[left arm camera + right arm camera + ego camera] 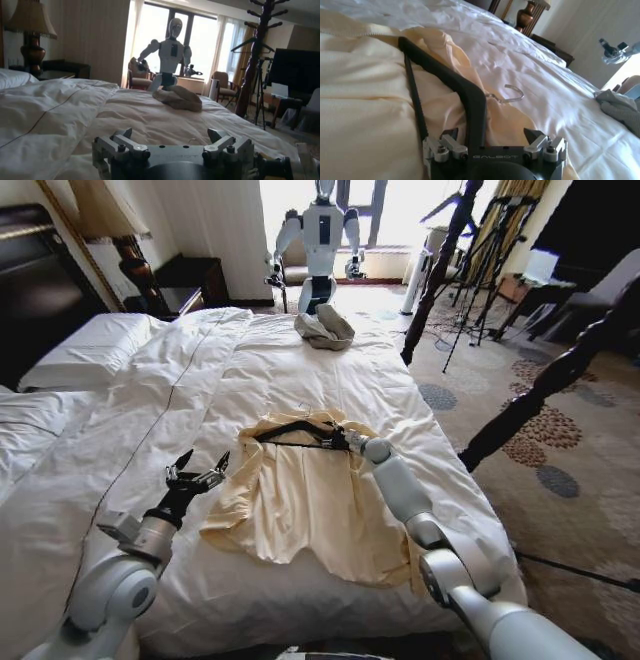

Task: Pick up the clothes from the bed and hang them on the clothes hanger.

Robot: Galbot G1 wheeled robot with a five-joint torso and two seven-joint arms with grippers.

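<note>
Right gripper (pixel 342 442) at frame centre, fingers spread around the clothes hanger (pixel 290 432) atop the clothes (pixel 300 500). Left gripper (pixel 197 474) spread empty, lower left, above the bed (pixel 150 410).

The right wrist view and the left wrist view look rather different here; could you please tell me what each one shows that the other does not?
The right wrist view alone shows the clothes hanger with its hook lying on the cream-yellow top, and the open right hand straddling one hanger arm. The left wrist view alone shows the open left hand above bare duvet, a white humanoid robot by the window, and a coat stand. Both show the bed, the grey cloth bundle and a table lamp.
</note>
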